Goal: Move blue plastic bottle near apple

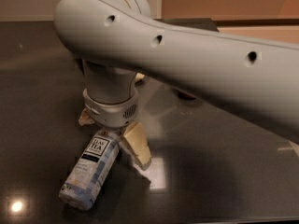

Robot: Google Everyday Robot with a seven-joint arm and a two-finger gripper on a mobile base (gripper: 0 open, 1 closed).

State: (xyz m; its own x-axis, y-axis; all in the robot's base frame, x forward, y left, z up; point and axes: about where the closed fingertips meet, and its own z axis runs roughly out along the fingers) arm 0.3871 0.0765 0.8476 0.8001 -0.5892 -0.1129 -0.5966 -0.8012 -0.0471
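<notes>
Camera view shows the gripper (122, 142) low over the dark glossy table (233, 185), below the thick round wrist and right at the upper end of the blue plastic bottle (91, 169). It is spread wide, not yet pinching the bottle. The bottle's white cap is out of sight. The bottle lies on its side on the table, and from the gripper its body runs toward 7 o'clock, with the label facing up and the base nearest the camera. It looks to be resting flat on the table, not lifted. The big pale arm (196, 64) sweeps out toward 3 o'clock and blocks much of the far table. Of the apple (186, 95) only a dark reddish sliver peeks out under the arm's lower edge, toward 1 o'clock from the gripper and well apart from the bottle. As a judgement, the task is at an early stage. The reach to the bottle is made, but a firm hold is not yet taken and the bottle has not been brought over. What is left is to secure it, carry it toward 1 o'clock and set it down near the apple without knocking the fruit.
</notes>
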